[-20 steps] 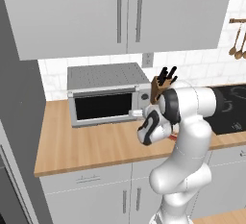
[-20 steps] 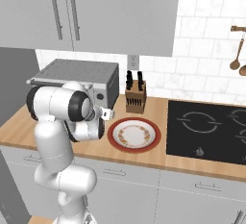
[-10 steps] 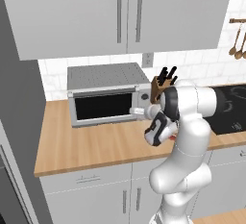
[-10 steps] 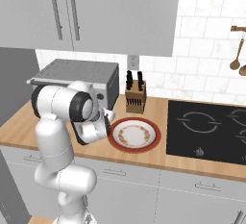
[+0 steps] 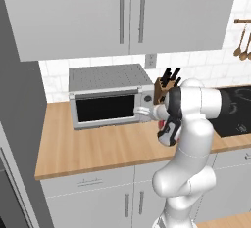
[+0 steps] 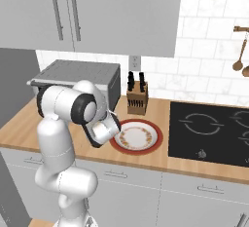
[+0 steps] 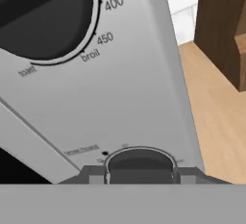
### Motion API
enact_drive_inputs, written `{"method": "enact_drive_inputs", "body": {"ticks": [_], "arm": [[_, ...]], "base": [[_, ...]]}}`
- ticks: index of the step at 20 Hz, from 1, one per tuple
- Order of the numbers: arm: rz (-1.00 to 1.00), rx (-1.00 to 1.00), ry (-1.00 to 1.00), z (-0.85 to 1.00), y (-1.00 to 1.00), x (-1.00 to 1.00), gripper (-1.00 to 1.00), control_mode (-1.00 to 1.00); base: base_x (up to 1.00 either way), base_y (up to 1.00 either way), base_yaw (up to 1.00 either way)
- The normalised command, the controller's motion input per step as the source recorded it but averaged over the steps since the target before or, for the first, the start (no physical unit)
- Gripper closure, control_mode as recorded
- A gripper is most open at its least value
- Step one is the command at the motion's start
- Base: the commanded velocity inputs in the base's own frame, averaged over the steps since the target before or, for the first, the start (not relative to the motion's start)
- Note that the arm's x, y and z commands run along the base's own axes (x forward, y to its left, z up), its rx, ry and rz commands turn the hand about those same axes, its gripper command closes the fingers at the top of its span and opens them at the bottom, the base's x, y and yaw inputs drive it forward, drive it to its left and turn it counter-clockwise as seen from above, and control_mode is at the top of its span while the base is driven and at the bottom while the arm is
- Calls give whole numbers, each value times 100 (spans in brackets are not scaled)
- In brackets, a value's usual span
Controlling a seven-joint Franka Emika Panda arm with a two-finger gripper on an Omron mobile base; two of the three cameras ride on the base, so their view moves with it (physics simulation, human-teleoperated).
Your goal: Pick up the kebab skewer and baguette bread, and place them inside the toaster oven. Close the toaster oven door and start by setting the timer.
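My fingers (image 7: 140, 174): clamped on either side of the lower knob (image 7: 139, 162) of the oven (image 5: 109, 95), on its right panel. Upper knob (image 7: 43, 16): beyond my fingers, ringed with "400", "450", "broil", "toast". Oven door (image 5: 105, 108): shut, to one side of my fingers. Knife block (image 7: 222, 28): on the worktop (image 5: 93, 146), to the other side. Plate (image 6: 137, 136): near my wrist.

The white arm rose from its base, folded at the elbow and bent forward and down toward its gripper (image 7: 139, 174). The wrist angled the hand level ahead. The two dark fingertips (image 7: 95, 175) stood part-way closed, one on each side of a round dark knob (image 7: 139, 163).
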Motion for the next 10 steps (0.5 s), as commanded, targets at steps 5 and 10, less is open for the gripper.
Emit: {"method": "enact_drive_inputs", "body": {"ticks": [5, 10], "arm": [[0, 19, 0, 0, -13, 0, 100, -100], [0, 18, 0, 0, -10, 2, 100, -100]], "base": [[0, 0, 0], [0, 0, 0]]}}
